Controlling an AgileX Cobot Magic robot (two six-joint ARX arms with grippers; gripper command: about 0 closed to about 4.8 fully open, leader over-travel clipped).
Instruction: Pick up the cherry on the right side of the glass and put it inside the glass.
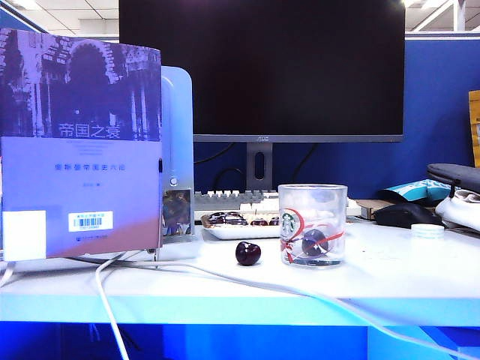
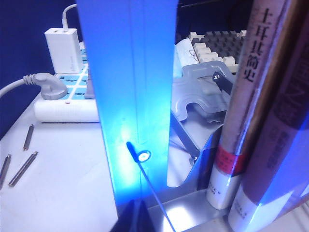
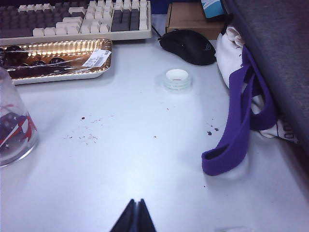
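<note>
Exterior view: the glass [image 1: 313, 225] is stood on the white table [image 1: 405, 274], with the cherry [image 1: 314, 241] seen inside it at the bottom. A second dark cherry [image 1: 248, 253] is laid on the table just beside the glass, on its left. A book [image 1: 81, 142] is propped upright at the left; a monitor [image 1: 261, 69] is set behind. No arm is seen here.

Left wrist view: the left gripper [image 2: 136, 218] is shown with its tips pressed together, empty, pointed at a blue upright panel [image 2: 128, 87] close ahead. Books [image 2: 251, 106] are stood beside it.

Right wrist view: the right gripper [image 3: 135, 217] is shown with its tips pressed together, empty, held well above bare table [image 3: 145, 159]. The glass [image 3: 14, 128] is seen at the frame's edge, well apart from it. A tape roll [image 3: 176, 79] and a purple strap [image 3: 239, 128] are laid on the table.
</note>
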